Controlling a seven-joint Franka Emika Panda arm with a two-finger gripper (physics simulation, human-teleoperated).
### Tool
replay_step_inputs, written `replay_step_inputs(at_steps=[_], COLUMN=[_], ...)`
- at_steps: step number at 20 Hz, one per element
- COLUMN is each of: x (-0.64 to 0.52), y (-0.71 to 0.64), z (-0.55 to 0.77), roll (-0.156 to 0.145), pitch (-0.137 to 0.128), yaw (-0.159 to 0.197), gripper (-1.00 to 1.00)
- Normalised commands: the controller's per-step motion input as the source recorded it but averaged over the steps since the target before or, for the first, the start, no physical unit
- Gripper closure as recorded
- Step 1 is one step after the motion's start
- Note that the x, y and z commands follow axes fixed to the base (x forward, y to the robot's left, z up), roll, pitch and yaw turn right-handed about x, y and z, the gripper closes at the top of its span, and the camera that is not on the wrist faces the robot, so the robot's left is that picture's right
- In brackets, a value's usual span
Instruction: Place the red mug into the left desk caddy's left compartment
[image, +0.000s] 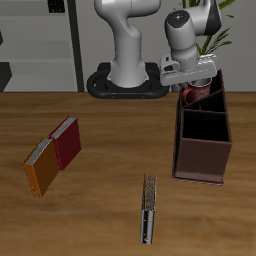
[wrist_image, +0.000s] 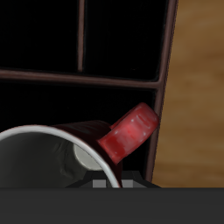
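A slim black-and-grey object lies nearest the table's front edge, with an orange book and a red book farther back. The gripper clasps the red mug by its rim, tilted, over the far end pocket of the left desk caddy.

A wooden tabletop fills the scene. On it, the dark maroon caddy stands toward one side, long and boxy. Well apart from it, a red book and an orange book lie touching, side by side. Nearer the front edge, between them and the caddy, lies a slim black-and-grey object, too small to identify.
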Motion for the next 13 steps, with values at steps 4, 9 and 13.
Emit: replay_step_inputs(at_steps=[4,9,13], x=[0.0,-0.02,0.03], y=[0.0,-0.03,-0.11], z=[0.08,0.1,0.16], roll=[0.006,-0.008,-0.022], pitch=[0.001,-0.002,-0.028], yaw=[0.0,-0.015,-0.004], gripper=[-1.0,-1.0,-1.0])
